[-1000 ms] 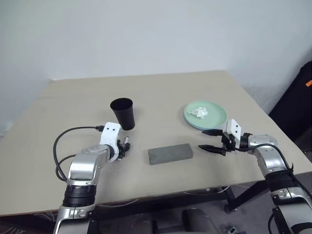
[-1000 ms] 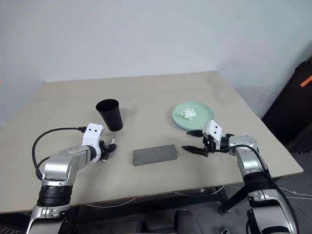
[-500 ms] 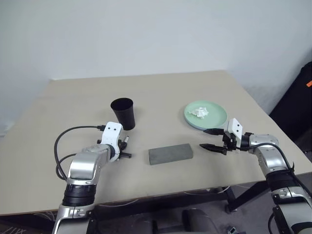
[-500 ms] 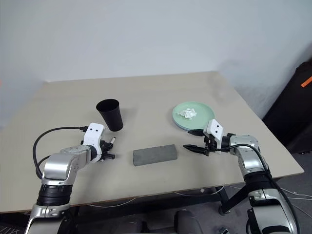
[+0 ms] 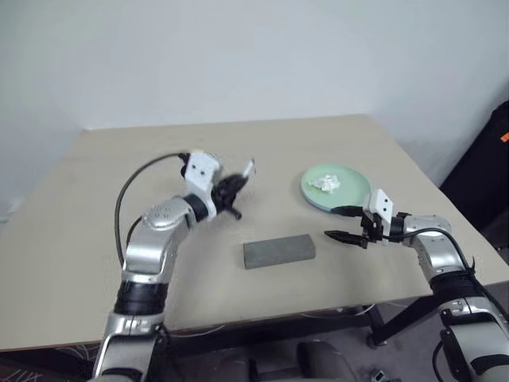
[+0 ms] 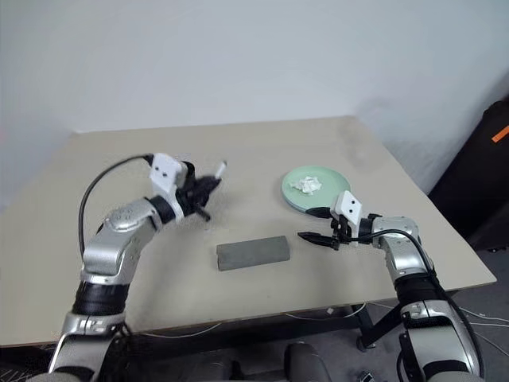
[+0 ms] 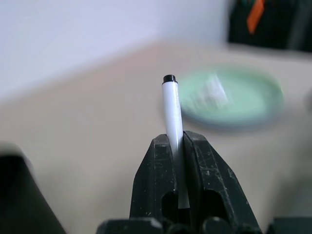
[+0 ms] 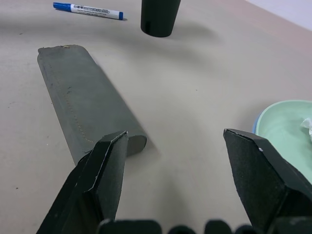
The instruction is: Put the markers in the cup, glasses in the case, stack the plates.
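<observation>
Marker [image 7: 170, 114], white-bodied with a dark end, now sits pinched between the pressed-together fingers of the left end effector [image 5: 231, 191], its free end slanting up and out past the fingertips; a second ago that end effector was low at the desk [image 5: 103, 263], fingers spread around the marker beside the cup, and half a second ago it had closed there; since then the arm has risen and swung over toward the cup's spot, so the pick is done and, by my reading, the drop into the cup comes next. Cup [image 8: 159, 17] stands upright on the desk, and from the head it lies hidden behind the raised left arm; the blue-ended marker [image 8: 88, 9] lies flat just beside it, not yet collected. Case [image 5: 278, 250], shut, lies mid-desk where it was; the mint plate [image 5: 336, 186] sits on the blue one with a crumpled tissue [image 5: 326, 183] on top, so stacking looks done. Right end effector [image 5: 343, 224] hovers between case and plates, fingers spread wide and empty, unmoved from the earlier frames.
</observation>
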Controlling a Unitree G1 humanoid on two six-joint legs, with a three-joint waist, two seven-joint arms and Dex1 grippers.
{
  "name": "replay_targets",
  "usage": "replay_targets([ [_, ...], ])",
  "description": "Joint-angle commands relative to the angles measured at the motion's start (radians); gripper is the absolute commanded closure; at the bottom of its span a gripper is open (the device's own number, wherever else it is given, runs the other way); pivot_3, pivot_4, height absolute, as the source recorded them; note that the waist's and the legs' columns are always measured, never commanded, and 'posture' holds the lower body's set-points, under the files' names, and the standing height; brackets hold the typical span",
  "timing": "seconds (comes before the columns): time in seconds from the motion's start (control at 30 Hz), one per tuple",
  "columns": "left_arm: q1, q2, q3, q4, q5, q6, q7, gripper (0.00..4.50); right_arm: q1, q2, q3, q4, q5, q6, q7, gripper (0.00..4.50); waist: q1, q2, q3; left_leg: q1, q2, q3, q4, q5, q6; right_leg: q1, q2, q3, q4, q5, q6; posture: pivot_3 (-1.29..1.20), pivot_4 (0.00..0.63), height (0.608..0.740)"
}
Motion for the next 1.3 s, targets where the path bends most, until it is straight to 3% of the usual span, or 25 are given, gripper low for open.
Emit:
replay_targets([
  [0.03, -0.110, -0.009, 0.034, 0.153, 0.063, -0.241, 0.071, 4.47, -0.036, 0.003, -0.013, 0.004, 0.001, -0.026, -0.012, 1.10, 0.000, 0.000, 0.000, 0.000, 0.000, 0.000, 0.000, 0.000, 0.000, 0.001, 0.000, 0.000, 0.000, 0.000, 0.000, 0.00, 0.000, 0.740],
  [0.17, -0.248, -0.006, 0.056, 0.445, 0.124, -0.444, 0.175, 4.47, -0.048, 0.007, -0.014, 0.017, 0.000, -0.034, -0.015, 1.10, 0.000, 0.000, 0.000, 0.000, 0.000, 0.000, 0.000, 0.000, 0.000, 0.001, 0.001, 0.000, 0.000, 0.000, 0.000, 0.00, 0.000, 0.740],
  [0.4, -0.408, 0.000, 0.049, 0.862, 0.175, -0.735, 0.220, 4.47, -0.049, -0.001, -0.026, 0.012, 0.010, -0.030, -0.020, 1.10, 0.000, 0.000, 0.000, -0.002, -0.001, 0.001, 0.000, 0.000, 0.000, 0.001, 0.001, 0.000, -0.002, 0.001, 0.001, 0.00, 0.000, 0.740],
  [0.77, -0.493, 0.005, 0.032, 1.134, 0.249, -0.863, 0.285, 4.47, -0.027, -0.024, -0.071, -0.070, 0.083, 0.068, 0.013, 1.10, 0.000, 0.000, 0.000, -0.002, 0.000, 0.000, 0.000, 0.000, 0.000, 0.001, 0.000, -0.003, -0.001, 0.002, 0.002, 0.00, 0.000, 0.740],
  [0.87, -0.502, 0.006, 0.036, 1.154, 0.255, -0.868, 0.300, 3.66, -0.024, -0.025, -0.071, -0.073, 0.082, 0.071, 0.012, 1.10, 0.000, 0.000, 0.000, -0.002, 0.000, -0.001, 0.000, 0.000, 0.000, 0.001, 0.000, -0.004, -0.001, 0.002, 0.002, 0.00, 0.000, 0.740],
  [1.1, -0.507, 0.006, 0.034, 1.164, 0.272, -0.872, 0.328, 1.28, -0.028, -0.022, -0.066, -0.065, 0.075, 0.065, 0.013, 1.10, 0.000, 0.000, 0.000, -0.002, 0.000, -0.001, 0.000, -0.001, -0.001, 0.001, 0.000, -0.004, -0.001, 0.002, 0.003, 0.00, 0.000, 0.740],
  [1.3, -0.501, 0.014, 0.060, 1.122, 0.236, -0.854, 0.301, 1.28, -0.031, -0.021, -0.062, -0.065, 0.073, 0.064, 0.018, 1.10, 0.000, 0.000, 0.000, -0.002, 0.000, -0.001, 0.000, -0.001, -0.001, 0.001, 0.000, -0.005, -0.001, 0.002, 0.003, 0.00, 0.000, 0.740],
])
